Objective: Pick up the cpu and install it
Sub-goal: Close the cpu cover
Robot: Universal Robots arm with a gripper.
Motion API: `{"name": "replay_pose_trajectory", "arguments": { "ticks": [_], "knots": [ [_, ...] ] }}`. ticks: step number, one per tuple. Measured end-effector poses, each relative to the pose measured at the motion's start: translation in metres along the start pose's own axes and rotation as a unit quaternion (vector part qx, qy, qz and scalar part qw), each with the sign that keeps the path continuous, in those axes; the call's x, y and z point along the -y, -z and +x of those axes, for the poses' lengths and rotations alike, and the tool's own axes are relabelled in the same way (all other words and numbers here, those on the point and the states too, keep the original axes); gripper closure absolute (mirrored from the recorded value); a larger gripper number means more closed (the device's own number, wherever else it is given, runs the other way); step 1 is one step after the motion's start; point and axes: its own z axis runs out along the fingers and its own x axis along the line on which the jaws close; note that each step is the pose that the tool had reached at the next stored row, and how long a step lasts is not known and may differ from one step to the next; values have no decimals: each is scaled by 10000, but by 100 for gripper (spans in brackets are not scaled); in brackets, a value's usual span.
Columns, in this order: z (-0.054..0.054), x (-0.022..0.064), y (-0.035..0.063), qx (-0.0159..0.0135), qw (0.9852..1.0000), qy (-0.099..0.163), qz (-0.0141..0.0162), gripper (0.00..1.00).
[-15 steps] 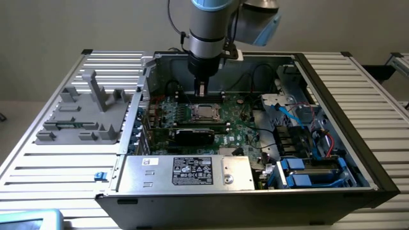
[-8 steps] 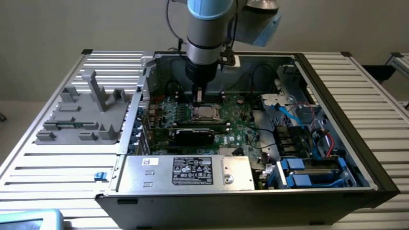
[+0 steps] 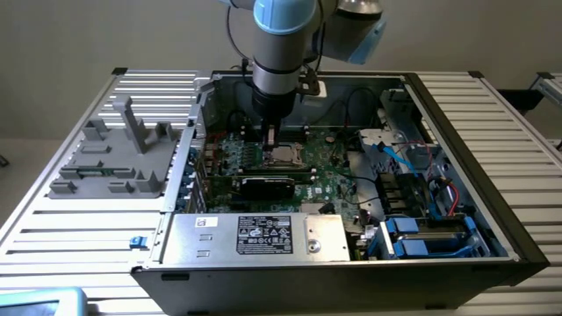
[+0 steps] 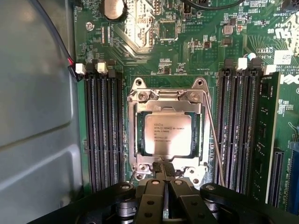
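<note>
The cpu [image 4: 164, 134], a small square chip with a silvery top plate and printed text, lies flat inside the metal socket frame [image 4: 135, 140] on the green motherboard [image 4: 196, 51]. In the exterior view the cpu [image 3: 283, 155] is in the middle of the open computer case. My gripper [image 4: 164, 169] is shut with its two black fingers pressed together and nothing between them. Its tips hover over the socket frame's edge, just beside the cpu. In the exterior view the gripper [image 3: 270, 139] points straight down just left of the cpu.
Black memory slots [image 4: 103, 130] [image 4: 238, 130] flank the socket. A thin metal lever [image 4: 214, 140] runs along the socket's side. A silver power supply box [image 3: 255, 238] fills the case front; blue drive bays [image 3: 422, 237] and cables sit at the exterior view's right. A grey fixture [image 3: 123, 158] stands outside the case.
</note>
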Motion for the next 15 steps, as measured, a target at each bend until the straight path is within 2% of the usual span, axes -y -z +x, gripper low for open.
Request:
{"name": "replay_pose_trajectory", "arguments": {
  "ticks": [8, 15],
  "knots": [
    [-21, 17, -57, 0, 10000, -2, 0, 89],
    [-23, 57, -66, 0, 10000, -3, -1, 89]
  ]
}}
